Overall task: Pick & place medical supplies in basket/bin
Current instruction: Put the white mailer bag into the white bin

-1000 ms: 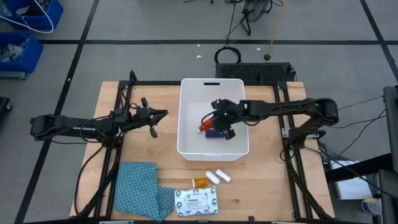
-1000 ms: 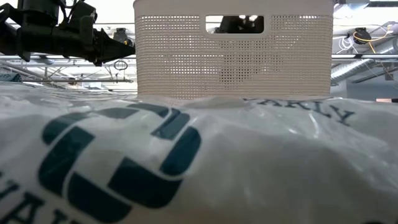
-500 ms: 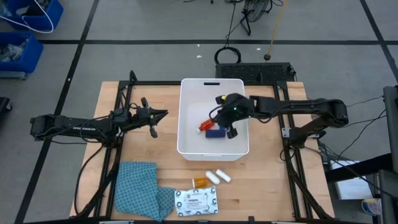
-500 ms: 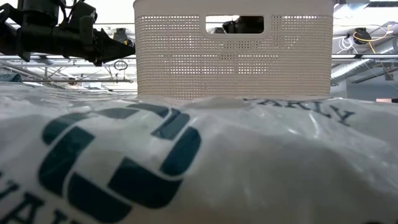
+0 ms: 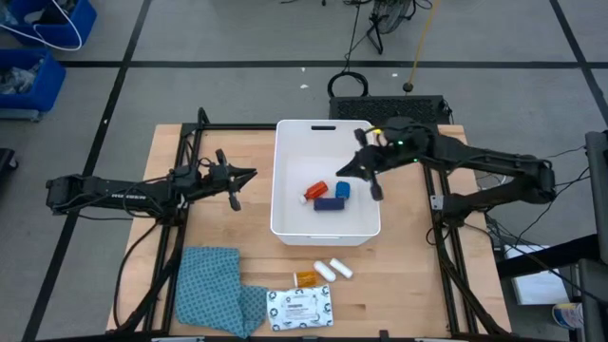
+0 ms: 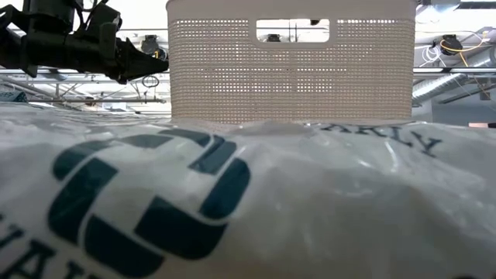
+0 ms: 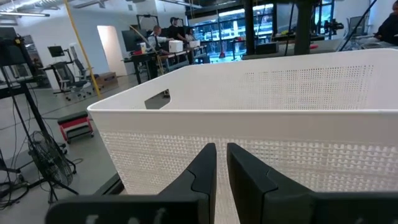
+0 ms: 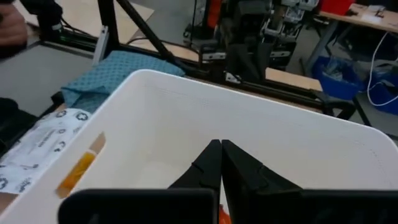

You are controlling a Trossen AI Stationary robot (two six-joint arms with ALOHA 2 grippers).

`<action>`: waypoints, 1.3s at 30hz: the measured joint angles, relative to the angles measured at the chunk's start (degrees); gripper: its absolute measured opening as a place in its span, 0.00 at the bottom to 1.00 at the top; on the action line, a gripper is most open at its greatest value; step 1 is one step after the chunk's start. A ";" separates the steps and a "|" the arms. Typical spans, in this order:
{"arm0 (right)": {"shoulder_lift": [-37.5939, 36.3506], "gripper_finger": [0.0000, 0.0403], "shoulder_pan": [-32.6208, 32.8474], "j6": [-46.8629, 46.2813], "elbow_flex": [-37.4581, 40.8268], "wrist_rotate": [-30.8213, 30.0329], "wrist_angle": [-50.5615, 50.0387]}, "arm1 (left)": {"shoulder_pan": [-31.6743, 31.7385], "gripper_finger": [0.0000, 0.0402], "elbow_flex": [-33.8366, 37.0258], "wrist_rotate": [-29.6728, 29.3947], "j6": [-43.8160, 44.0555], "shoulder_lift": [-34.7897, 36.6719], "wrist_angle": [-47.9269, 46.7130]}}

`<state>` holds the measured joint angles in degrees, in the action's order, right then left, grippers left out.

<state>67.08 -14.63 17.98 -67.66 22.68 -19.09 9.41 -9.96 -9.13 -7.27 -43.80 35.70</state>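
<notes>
The white bin (image 5: 285,214) stands mid-table. On its floor lie a white-capped red bottle (image 5: 313,193), a blue tape roll (image 5: 343,190) and a dark blue strip (image 5: 328,203). My right gripper (image 5: 344,172) hangs shut and empty above the bin's far right part, its closed fingers (image 8: 219,151) pointing slightly down over the inside. My left gripper (image 5: 251,174) waits slightly open to the left of the bin, level with its wall (image 7: 298,155). On the near side of the table lie an orange pill bottle (image 5: 306,277), two white cylinders (image 5: 333,271) and a white printed packet (image 5: 300,308).
A blue patterned cloth (image 5: 214,299) lies at the near left, touching the packet. In the low view the packet (image 6: 232,201) fills the foreground in front of the bin (image 6: 291,70). Black frame rails run along the table's left and right edges.
My right gripper has risen out of the bin and drawn back toward the table's far right, rolling as it went. Its fingers, apart over the blue things a second ago, are now together. The blue tape roll and dark blue strip lie uncovered on the bin's floor.
</notes>
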 joint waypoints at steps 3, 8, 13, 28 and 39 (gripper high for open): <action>-3.82 0.00 0.03 -2.58 3.68 -0.02 2.75 | 0.00 0.11 0.00 -0.01 0.01 -0.01 -0.04; -10.45 0.00 0.09 -9.82 15.28 0.00 16.24 | 0.00 0.11 0.00 -0.01 0.05 0.00 -0.07; -18.16 0.00 0.11 -16.70 27.26 -0.48 28.88 | 0.00 0.11 0.00 -0.01 0.24 -0.01 -0.22; -35.90 0.00 0.13 -21.04 44.92 -6.32 37.34 | 0.00 0.11 0.00 -0.47 0.04 -0.01 -0.41; -37.83 0.00 0.11 -24.81 60.19 -6.12 57.27 | 0.00 0.11 0.02 -0.49 0.10 0.01 -1.58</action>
<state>29.25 -14.52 -6.83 -7.46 16.56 38.18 9.41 -9.94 -9.63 -7.17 -43.80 34.12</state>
